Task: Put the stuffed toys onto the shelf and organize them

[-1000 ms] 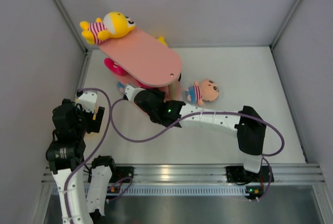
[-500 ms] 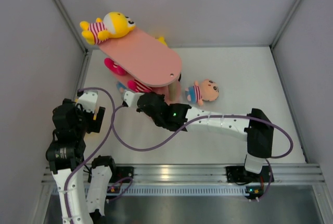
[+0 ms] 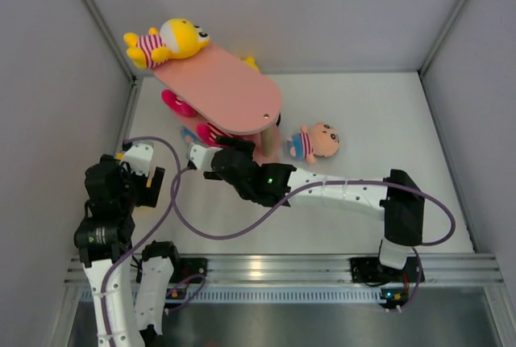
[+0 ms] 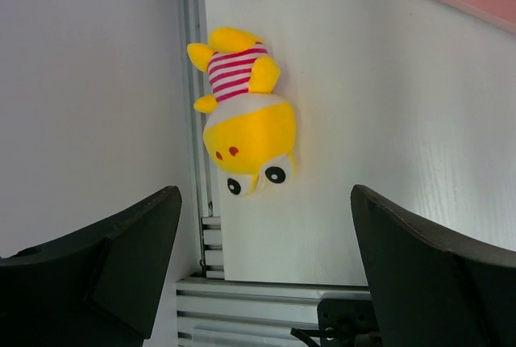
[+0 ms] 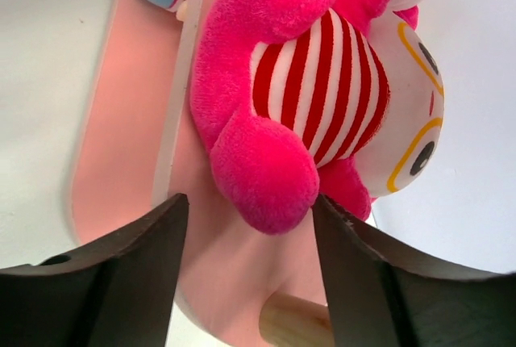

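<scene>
Right jaws opened around pink toy (image 5: 298,81) on shelf (image 5: 113,161); left jaws wide, empty.

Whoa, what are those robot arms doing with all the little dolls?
They are putting stuffed toys on the pink shelf. The right gripper is at a lower board, open around a pink toy lying there. The left gripper hangs open over a yellow toy on the table. A second yellow toy lies on the top board, and a blue-shirted toy lies on the table beside the shelf.
</scene>
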You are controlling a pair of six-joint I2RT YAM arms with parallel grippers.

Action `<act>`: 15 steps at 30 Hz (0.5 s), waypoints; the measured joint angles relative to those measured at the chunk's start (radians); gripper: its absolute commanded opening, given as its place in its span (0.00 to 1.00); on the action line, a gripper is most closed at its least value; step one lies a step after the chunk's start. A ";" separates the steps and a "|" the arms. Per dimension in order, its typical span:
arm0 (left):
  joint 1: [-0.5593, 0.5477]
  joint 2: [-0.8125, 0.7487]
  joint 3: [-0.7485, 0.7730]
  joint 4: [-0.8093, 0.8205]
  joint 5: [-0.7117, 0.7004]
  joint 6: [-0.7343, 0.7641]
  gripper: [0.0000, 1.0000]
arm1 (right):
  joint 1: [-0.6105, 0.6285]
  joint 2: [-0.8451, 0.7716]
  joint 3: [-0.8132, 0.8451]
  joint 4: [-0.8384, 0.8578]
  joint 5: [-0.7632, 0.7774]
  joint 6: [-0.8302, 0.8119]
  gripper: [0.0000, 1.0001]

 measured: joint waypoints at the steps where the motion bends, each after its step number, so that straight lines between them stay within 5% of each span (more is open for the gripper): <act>1: 0.000 0.002 -0.008 0.000 0.000 0.000 0.92 | 0.005 -0.002 0.000 -0.001 0.000 0.001 0.66; 15: 0.000 0.213 -0.137 0.073 -0.081 -0.004 0.95 | 0.047 -0.068 0.002 -0.080 0.000 0.019 0.79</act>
